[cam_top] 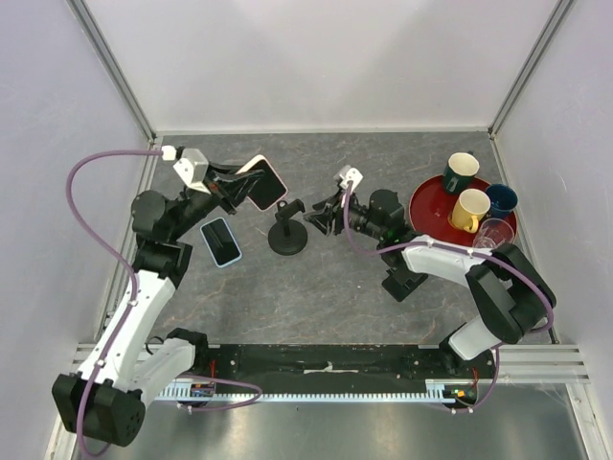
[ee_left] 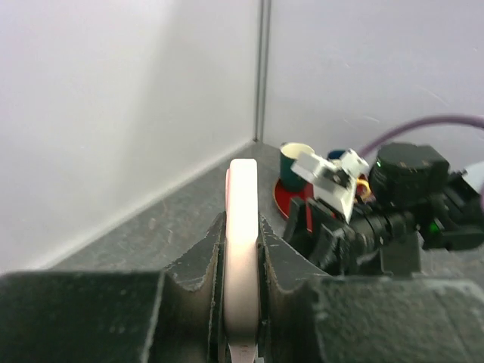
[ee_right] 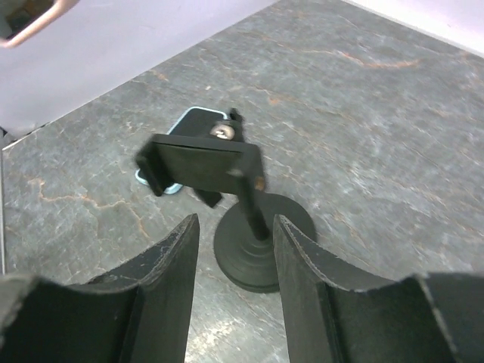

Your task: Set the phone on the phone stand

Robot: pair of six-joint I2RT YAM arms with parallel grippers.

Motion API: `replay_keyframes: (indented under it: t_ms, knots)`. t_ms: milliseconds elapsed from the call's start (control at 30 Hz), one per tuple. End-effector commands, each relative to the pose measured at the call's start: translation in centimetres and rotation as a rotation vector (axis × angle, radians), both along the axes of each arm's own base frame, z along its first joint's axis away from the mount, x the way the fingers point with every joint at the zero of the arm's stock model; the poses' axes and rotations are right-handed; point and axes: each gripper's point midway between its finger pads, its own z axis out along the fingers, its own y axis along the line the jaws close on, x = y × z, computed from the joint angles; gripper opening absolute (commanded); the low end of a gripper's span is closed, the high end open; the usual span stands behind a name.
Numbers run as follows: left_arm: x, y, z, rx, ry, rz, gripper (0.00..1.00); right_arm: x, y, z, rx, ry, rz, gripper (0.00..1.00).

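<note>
Being held clear of the grey stone-patterned bench (cam_top: 335, 287), the slim pink-cased smartphone (cam_top: 265, 182) is pinched tight in the left claw (cam_top: 239, 189), rear left of the black disc-based phone stand (cam_top: 286, 233). The right claw (cam_top: 321, 217) is held part open and empty, just beside the stand's clamp (ee_right: 200, 162). A light-blue-cased phone (cam_top: 221, 241) lies flat left of the stand; a round red tray (cam_top: 421, 206) of mugs (cam_top: 469, 209) is set far right. The clamp's silver screw (ee_right: 220, 131) is shown only by the right wrist view.
</note>
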Motion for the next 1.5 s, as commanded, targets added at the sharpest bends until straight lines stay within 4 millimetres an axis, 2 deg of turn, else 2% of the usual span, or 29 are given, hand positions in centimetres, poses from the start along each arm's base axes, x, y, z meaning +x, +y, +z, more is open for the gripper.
replay_keyframes:
  t_ms: [0, 167, 400, 567, 700, 1467]
  knots:
    - [0.7, 1.6, 2.1, -0.056, -0.083, 0.101, 0.02, -0.1, 1.2, 3.0, 0.033, -0.168, -0.034, 0.49]
    - [0.7, 1.9, 2.1, -0.083, -0.058, 0.089, 0.02, 0.1, 0.9, 3.4, 0.040, -0.207, -0.082, 0.47]
    - [0.7, 1.2, 1.7, -0.097, -0.026, 0.033, 0.02, 0.5, 1.5, 2.7, 0.020, -0.203, -0.079, 0.39]
    - [0.8, 1.2, 1.5, -0.104, -0.013, 0.021, 0.02, 0.2, 1.8, 2.6, 0.019, -0.205, -0.061, 0.38]
    - [0.8, 1.0, 1.4, -0.107, -0.001, 0.004, 0.02, 0.0, 2.0, 2.7, 0.024, -0.210, -0.052, 0.41]
    - [0.6, 0.4, 1.2, -0.121, 0.022, -0.046, 0.02, 1.3, 3.4, 2.7, 0.024, -0.205, -0.063, 0.39]
